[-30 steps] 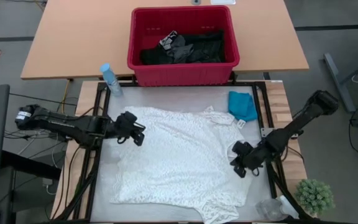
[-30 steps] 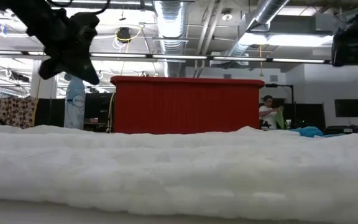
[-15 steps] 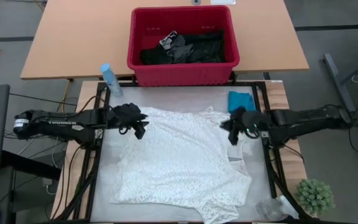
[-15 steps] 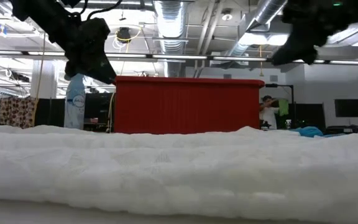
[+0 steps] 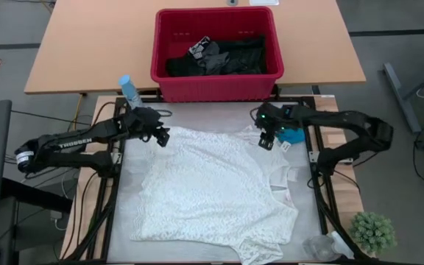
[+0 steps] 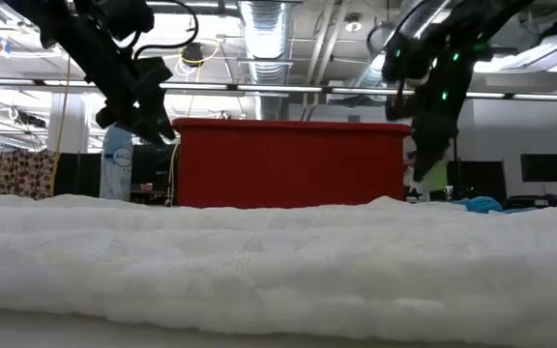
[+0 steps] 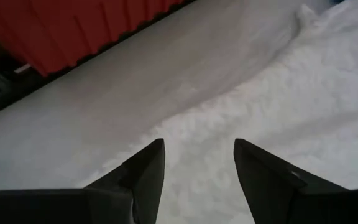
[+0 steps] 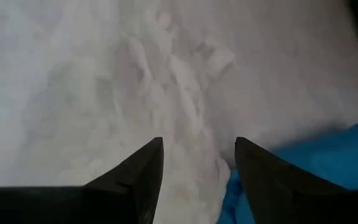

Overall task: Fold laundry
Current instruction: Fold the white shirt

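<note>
Left gripper [image 5: 160, 136] and right gripper [image 5: 266, 140], both spread and empty, hover at the white garment's [image 5: 212, 191] far corners.
My worry: uneven pinches bunch the lace, or right snags the teal piece [image 5: 288, 125] beside it.

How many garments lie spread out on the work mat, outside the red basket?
2. The white lacy garment lies spread across the mat's middle; the small teal garment sits at its far right corner. Dark clothes fill the red basket; more may be hidden there.
</note>
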### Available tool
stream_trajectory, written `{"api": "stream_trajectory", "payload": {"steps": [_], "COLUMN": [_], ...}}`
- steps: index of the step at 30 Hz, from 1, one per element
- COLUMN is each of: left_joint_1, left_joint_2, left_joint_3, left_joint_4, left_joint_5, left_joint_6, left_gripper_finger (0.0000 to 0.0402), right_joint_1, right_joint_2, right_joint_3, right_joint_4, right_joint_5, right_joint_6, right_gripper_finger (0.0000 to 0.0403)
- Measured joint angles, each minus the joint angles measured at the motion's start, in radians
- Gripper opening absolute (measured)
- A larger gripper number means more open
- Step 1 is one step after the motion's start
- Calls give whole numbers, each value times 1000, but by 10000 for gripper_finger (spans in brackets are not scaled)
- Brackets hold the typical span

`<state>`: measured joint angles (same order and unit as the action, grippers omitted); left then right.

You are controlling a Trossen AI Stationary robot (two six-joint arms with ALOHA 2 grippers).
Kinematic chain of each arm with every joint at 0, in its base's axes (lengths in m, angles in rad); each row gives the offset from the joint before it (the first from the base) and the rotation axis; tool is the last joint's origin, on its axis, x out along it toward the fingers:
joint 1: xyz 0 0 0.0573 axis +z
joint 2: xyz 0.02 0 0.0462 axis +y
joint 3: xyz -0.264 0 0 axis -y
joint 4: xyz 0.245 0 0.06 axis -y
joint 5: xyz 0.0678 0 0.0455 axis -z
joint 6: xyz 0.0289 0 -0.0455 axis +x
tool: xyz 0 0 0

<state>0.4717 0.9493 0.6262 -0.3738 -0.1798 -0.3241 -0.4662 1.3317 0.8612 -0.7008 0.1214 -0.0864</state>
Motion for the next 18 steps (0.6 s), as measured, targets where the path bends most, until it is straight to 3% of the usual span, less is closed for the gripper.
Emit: {"api": "stream_trajectory", "payload": {"steps": [9,15,18], "left_joint_1": [125,127,144], "left_joint_2": [78,217,279], "left_joint_3": [0,0,0], "left_joint_4": [3,48,42], "left_joint_5": [146,122,161], "left_joint_6": [102,192,249], "left_gripper_finger": [182,182,182], "right_joint_1": [-80,-94,-94], "right_joint_2": [139,223,251], "right_joint_3": [1,2,2], "right_joint_4": [88,119,118], "right_joint_5": [-65,-74,-76], "right_joint_6": [-75,-101,-121], "right_gripper_finger": [217,217,217]}}
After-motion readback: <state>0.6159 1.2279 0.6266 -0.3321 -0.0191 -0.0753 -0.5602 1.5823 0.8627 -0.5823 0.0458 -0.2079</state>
